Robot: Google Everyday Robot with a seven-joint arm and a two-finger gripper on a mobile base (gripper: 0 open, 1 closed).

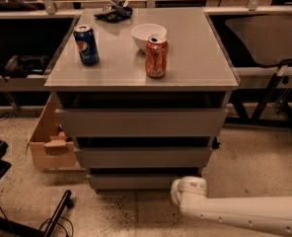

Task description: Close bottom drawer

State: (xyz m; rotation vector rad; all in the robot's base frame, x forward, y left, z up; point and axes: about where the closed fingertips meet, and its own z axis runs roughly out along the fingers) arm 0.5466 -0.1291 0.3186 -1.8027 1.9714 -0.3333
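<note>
The grey cabinet (141, 68) has three drawers. The bottom drawer (136, 181) is the lowest and slimmest front panel, just above the floor, with a dark gap above it. It sits slightly further back than the middle drawer front (143, 157). My white arm reaches in low from the right. My gripper (181, 185) is at the arm's end, by the right end of the bottom drawer front, mostly hidden behind the round white wrist (189, 190). I cannot tell whether it touches the panel.
On the cabinet top stand a blue soda can (86, 44), an orange soda can (156, 56), a white bowl (148, 34) and a dark bundle (114, 12). An open cardboard box (50, 142) sits left of the cabinet. Black cables and a stand (52, 216) lie at lower left.
</note>
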